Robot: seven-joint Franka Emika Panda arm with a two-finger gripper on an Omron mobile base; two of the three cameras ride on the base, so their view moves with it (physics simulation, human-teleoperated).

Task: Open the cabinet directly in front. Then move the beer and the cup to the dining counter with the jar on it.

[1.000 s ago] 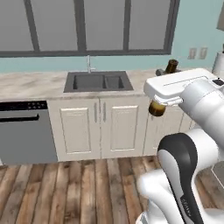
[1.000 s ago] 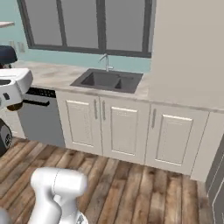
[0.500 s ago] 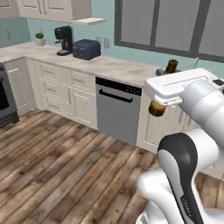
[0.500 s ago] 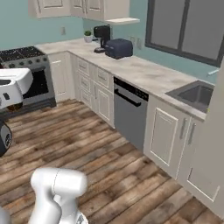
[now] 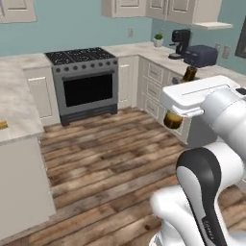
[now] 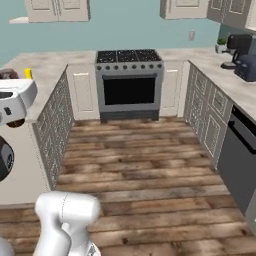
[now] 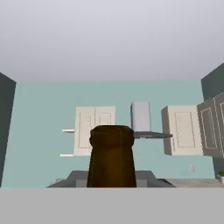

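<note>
My gripper [image 5: 183,99] is shut on the beer [image 5: 173,119], a dark brown bottle held upright at chest height. Its neck [image 5: 190,73] sticks up behind the white hand. In the right base view the gripper [image 6: 12,100] is at the far left edge with the beer [image 6: 16,122] below it. The hand view looks along the beer [image 7: 111,158], which hides the fingertips. The dining counter [image 6: 46,75] runs along the left over cream drawers. A small bright yellow thing that looks like the cup [image 6: 28,73] stands on it. The jar is out of view.
A grey stove [image 5: 86,82] with a dark oven door stands against the far wall. A side counter [image 5: 144,50] carries a coffee machine [image 5: 179,41] and a dark toaster [image 5: 201,55]. Cream upper cabinets [image 7: 94,129] hang on the teal wall, doors shut. Wood floor [image 5: 105,158] lies open between the counters.
The whole view has swung as the base turned: sink, then dishwasher, gave way to the stove and the left counter. The arm keeps the same pose with the beer held.
</note>
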